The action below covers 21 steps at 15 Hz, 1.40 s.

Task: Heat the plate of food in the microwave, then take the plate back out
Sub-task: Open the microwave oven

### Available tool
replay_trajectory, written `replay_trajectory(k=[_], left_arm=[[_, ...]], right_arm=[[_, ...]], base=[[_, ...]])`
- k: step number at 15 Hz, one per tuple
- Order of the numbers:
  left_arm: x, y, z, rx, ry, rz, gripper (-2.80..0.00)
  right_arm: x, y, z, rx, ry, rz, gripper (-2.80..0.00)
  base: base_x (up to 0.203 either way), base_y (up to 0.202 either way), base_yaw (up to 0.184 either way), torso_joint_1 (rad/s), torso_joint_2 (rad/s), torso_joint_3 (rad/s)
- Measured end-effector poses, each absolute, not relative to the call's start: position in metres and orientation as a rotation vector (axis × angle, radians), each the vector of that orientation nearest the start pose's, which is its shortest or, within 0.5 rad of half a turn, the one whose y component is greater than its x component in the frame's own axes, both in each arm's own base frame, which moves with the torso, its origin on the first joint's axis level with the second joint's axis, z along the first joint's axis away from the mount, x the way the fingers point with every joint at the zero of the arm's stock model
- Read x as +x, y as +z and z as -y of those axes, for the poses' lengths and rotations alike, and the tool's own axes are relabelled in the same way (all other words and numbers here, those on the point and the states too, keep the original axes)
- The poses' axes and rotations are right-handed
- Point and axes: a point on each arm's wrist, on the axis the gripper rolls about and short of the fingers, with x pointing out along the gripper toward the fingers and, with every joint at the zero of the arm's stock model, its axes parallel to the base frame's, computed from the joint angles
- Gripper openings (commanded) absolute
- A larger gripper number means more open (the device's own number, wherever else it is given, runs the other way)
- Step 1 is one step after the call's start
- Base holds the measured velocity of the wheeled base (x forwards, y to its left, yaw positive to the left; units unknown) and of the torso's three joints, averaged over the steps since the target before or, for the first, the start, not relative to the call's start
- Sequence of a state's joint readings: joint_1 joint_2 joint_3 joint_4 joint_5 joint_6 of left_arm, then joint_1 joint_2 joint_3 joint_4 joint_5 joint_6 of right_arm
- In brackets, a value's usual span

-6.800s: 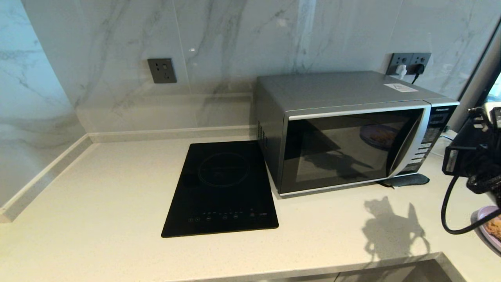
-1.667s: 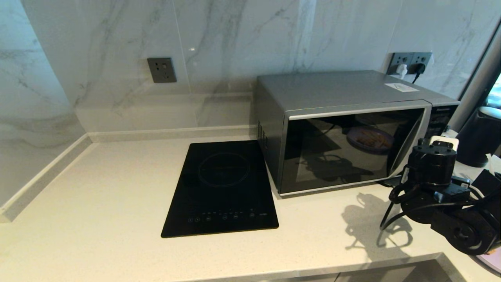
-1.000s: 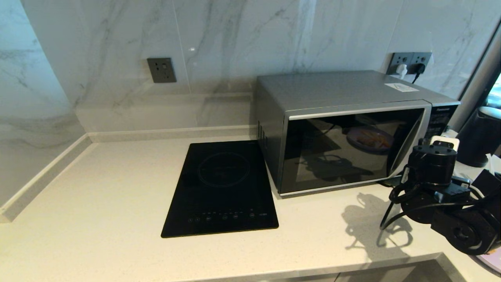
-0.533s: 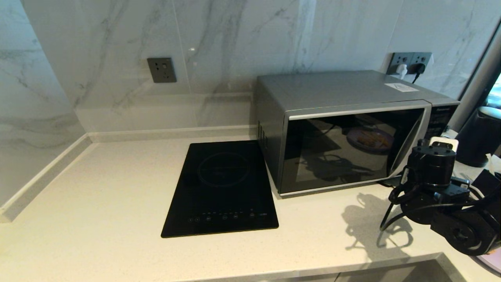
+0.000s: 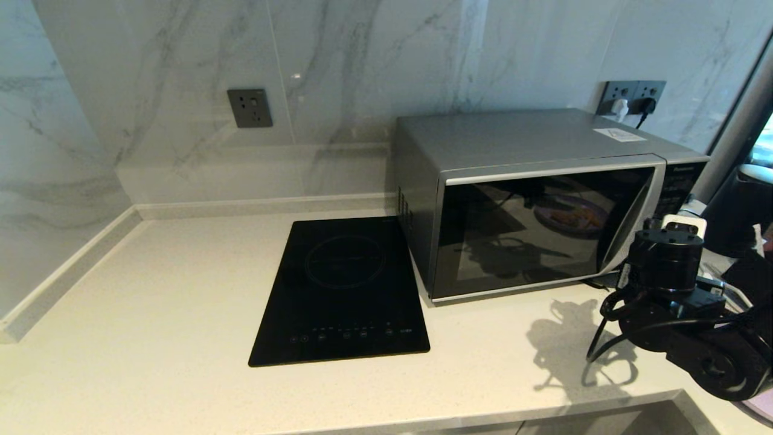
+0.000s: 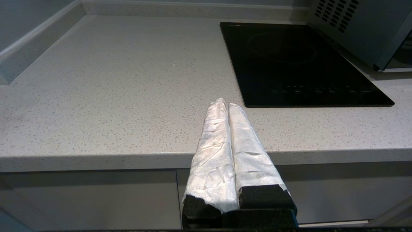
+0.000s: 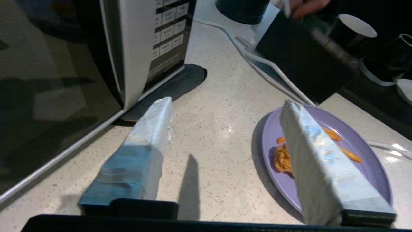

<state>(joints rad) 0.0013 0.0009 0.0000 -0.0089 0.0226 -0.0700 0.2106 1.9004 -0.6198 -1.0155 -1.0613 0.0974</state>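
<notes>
The silver-grey microwave stands at the back right of the counter with its dark glass door shut; its curved handle and button panel show in the right wrist view. The lilac plate of food lies on the counter right of the microwave, holding a fried chunk and orange fries. My right gripper hovers open and empty well above the counter, one finger over the plate, the other near the microwave's front corner. My left gripper is shut and empty, parked before the counter's front edge.
A flat black induction hob lies left of the microwave. A dark mat pokes out from under the microwave. Behind the plate are a black box, a white cable, dark cups and a person's hand.
Since 6.8 s ago my right arm has come down and leftwards to the microwave's right front corner. Over the last second it has barely shifted. The door stays shut.
</notes>
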Motion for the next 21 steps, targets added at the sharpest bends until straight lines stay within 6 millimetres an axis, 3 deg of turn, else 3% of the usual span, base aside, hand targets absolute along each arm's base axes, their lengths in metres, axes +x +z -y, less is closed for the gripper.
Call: replay_trajectory(k=[3, 12, 21], left_arm=[[-0.023, 0.076, 0.000, -0.070, 0.024, 0.009, -2.80], [-0.023, 0.076, 0.000, -0.071, 0.024, 0.009, -2.80], [-0.023, 0.076, 0.000, -0.070, 0.023, 0.009, -2.80]], right_arm=[[0.304, 0.115, -0.045, -0.071, -0.854, -0.176, 0.00], [0.339, 0.125, -0.060, -0.039, -0.921, -0.101, 0.00], [0.368, 0.120, -0.068, -0.053, -0.927, -0.091, 0.00]], base=[[0.000, 0.000, 0.000, 0.000, 0.00, 0.000], [0.000, 0.000, 0.000, 0.000, 0.00, 0.000], [0.000, 0.000, 0.000, 0.000, 0.00, 0.000]])
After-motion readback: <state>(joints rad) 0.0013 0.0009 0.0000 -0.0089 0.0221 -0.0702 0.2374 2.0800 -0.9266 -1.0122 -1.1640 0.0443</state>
